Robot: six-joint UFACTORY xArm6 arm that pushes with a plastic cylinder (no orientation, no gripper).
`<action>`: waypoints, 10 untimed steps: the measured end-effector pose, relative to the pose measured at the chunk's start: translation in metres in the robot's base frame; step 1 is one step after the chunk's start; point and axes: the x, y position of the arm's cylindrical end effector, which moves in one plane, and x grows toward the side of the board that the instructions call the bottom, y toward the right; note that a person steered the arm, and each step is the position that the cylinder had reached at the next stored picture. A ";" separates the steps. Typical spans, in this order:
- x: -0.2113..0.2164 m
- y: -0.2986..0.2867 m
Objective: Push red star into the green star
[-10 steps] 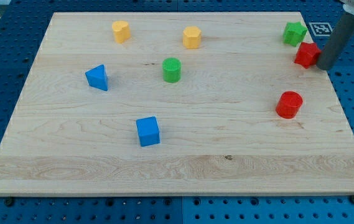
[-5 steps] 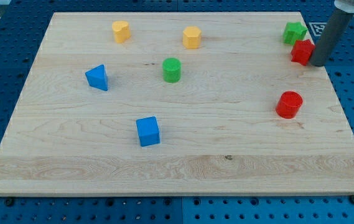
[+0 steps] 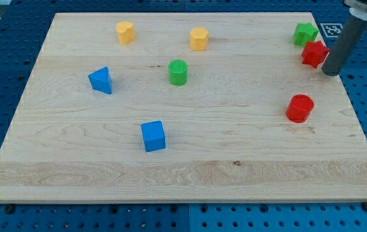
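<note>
The red star [image 3: 314, 53] lies near the view's top right corner of the wooden board, just below and to the right of the green star [image 3: 305, 33]; the two look to be touching or nearly so. My tip [image 3: 330, 72] is just right of and slightly below the red star, with a small gap between them.
A red cylinder [image 3: 300, 107] stands below the stars. A green cylinder [image 3: 178, 72] is at mid-board. Two yellow blocks [image 3: 125, 31] [image 3: 198, 38] sit near the top. A blue triangular block [image 3: 100, 80] and a blue cube [image 3: 153, 136] are on the left. The board's right edge [image 3: 347, 96] is close.
The red star was pushed up and left toward the green star. My tip then drew back slightly down and to the right, away from the red star.
</note>
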 end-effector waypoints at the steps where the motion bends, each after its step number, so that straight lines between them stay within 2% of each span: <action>1: 0.000 -0.003; 8: -0.025 -0.005; 10: 0.020 -0.002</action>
